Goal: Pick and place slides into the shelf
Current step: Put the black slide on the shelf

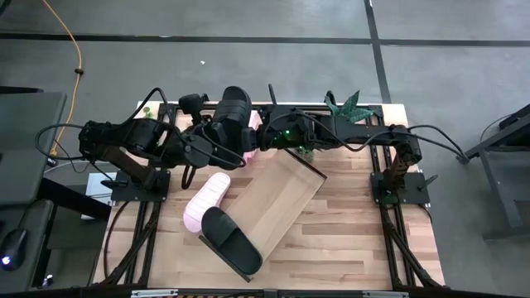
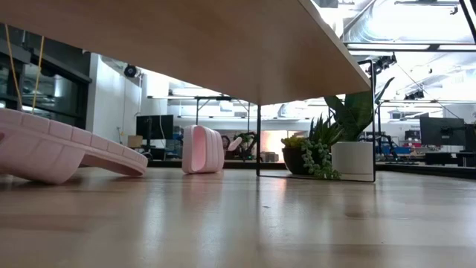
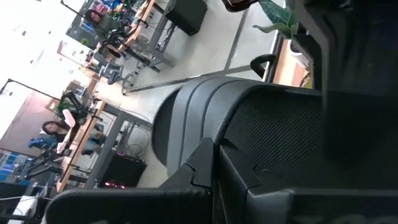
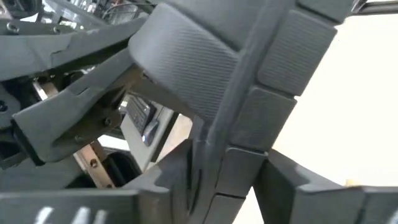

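Matte black slide (image 1: 234,106) is seen gripped at the far edge of the table; in the left wrist view its ribbed strap and footbed fill the frame directly past the fingers, so the left gripper (image 1: 222,131) is judged clamped on it. Right gripper (image 1: 263,137) is stretched across from the right side to the same spot, and its wrist view shows textured black strap (image 4: 186,59) pinched between its fingers: both grippers appear closed on the one slide, approx. a handover or a shared carry. A pink slide (image 1: 255,121) is partly hidden just beside them. Shelf (image 1: 286,199) lies diagonally mid-table, a black slide on its top; in the low view it is raised on thin black legs (image 2: 258,138). Second pink slide (image 1: 207,201) rests on the tabletop (image 1: 356,240) along the shelf's left edge, touching the second black slide; only that black one is on the shelf yet. Risks, as judged: w/ both grippers holding, uneven pull could twist the slide or slip one grip; if one releases early, the long slide may swing and drop onto the pink one or off the far edge. The plant (image 1: 348,108) is near the right arm's path, so a wide swing could catch it.
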